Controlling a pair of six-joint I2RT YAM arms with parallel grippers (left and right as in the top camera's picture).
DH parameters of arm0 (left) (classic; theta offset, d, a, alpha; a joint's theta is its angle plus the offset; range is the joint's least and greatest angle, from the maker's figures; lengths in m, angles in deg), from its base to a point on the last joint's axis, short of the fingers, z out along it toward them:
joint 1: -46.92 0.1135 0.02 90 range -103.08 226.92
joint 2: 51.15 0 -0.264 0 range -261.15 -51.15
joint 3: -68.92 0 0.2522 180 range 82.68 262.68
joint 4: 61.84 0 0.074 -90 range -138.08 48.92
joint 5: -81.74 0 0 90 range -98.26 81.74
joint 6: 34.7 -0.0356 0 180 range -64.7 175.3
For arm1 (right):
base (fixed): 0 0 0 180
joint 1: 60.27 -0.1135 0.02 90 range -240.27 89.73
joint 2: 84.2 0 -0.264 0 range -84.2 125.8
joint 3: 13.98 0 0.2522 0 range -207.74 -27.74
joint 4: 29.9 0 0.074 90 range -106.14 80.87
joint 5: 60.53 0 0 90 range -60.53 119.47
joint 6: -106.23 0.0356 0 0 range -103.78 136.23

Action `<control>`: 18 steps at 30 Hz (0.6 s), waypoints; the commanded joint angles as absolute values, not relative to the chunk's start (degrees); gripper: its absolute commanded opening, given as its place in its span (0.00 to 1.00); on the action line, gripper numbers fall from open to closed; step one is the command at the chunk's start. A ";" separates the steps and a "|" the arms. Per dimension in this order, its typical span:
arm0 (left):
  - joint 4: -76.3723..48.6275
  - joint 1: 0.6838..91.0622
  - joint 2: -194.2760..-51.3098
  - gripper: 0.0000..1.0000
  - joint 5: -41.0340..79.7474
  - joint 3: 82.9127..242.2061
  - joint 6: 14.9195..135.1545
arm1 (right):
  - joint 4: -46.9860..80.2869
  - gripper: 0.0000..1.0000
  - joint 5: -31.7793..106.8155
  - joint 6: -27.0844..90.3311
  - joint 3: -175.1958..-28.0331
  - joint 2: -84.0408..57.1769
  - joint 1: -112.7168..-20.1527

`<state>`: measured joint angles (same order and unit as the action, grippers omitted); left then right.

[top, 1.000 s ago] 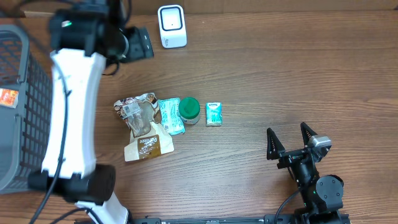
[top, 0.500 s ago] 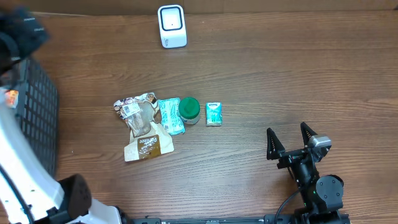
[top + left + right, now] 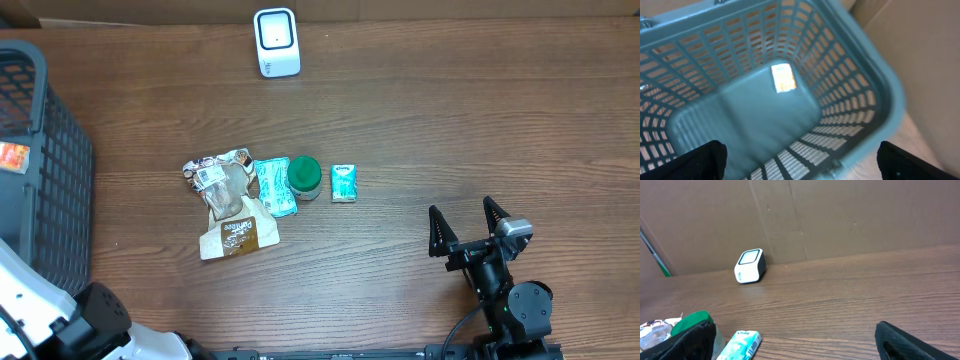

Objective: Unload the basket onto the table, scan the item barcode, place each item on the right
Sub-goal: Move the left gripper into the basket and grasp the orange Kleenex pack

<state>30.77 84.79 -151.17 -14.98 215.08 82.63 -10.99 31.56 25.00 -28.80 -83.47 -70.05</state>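
- The right jaws are spread wide with nothing between them, well above the surface [image 3: 450, 120] and pointing away from the robot.
- The left jaws are also spread and empty. They hang above the basket [image 3: 875, 85], looking down at an orange-labelled packet [image 3: 782, 78] on its floor.
- A row of items lies ahead of the right jaws and off to their left. The small teal box [image 3: 344, 183] is nearest them, then a green-lidded jar [image 3: 304, 177], a teal sachet [image 3: 273, 186], a crinkly packet [image 3: 220, 180] and a brown pouch [image 3: 235, 235].
- The scanner [image 3: 277, 42] stands further ahead and further left of the right jaws, well apart from the row, its window facing up.
- The task does not say which item is meant. My guess is the small teal box, since it is nearest the open right jaws.
- It looks light and fairly stiff, like a little carton. It should hold its shape under a modest pinch, though a hard squeeze could dent it.
- Taking it across its two long narrow sides would leave the broad faces bare for the scanner.
- No barcode is readable from here, so which face to present cannot be told.
- The jar sits just beside the box, so the far jaw has little room on that side.
- The sachet and pouch look soft and crinkly and would likely sag if held by an edge.
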 commanded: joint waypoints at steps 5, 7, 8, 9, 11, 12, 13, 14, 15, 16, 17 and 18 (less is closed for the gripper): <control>19.25 86.28 -152.05 0.97 -16.31 199.39 72.43 | -11.36 1.00 31.04 24.83 -28.21 -84.04 -69.83; 16.08 86.28 -153.47 0.89 -16.29 196.66 70.09 | -11.36 1.00 31.04 24.83 -28.21 -84.04 -69.83; 15.27 86.28 -154.41 0.86 -16.29 196.24 70.02 | -11.34 1.00 31.04 24.83 -28.21 -84.04 -69.83; 14.55 86.28 -155.74 0.85 -16.27 196.22 70.04 | -11.36 1.00 31.04 24.83 -28.21 -84.04 -69.83; 12.94 86.32 -158.54 0.84 -16.18 196.24 69.98 | -11.36 1.00 31.04 24.83 -28.21 -84.04 -69.83; 12.28 86.32 -159.79 0.83 -16.29 196.24 69.80 | -11.36 1.00 31.04 24.83 -28.21 -84.04 -69.83; 11.56 86.34 -161.05 0.82 -16.62 196.24 69.85 | -11.34 1.00 31.04 24.83 -28.21 -84.04 -69.83; 10.99 86.36 -162.04 0.82 -16.77 196.24 69.87 | -11.34 1.00 31.04 24.83 -28.21 -84.04 -69.83; 10.16 86.41 -163.22 0.81 -16.84 196.24 69.87 | -11.34 1.00 31.04 24.83 -28.21 -84.04 -69.83; 9.48 86.54 -164.33 0.79 -16.93 196.24 70.09 | -11.36 1.00 31.04 24.83 -28.21 -84.04 -69.83; 8.94 86.69 -165.23 0.78 -17.10 196.24 70.55 | -11.34 1.00 31.04 24.83 -28.21 -84.04 -69.83; 8.13 87.00 -166.52 0.77 -17.06 196.24 70.76 | -11.34 1.00 31.02 24.83 -28.21 -84.04 -69.83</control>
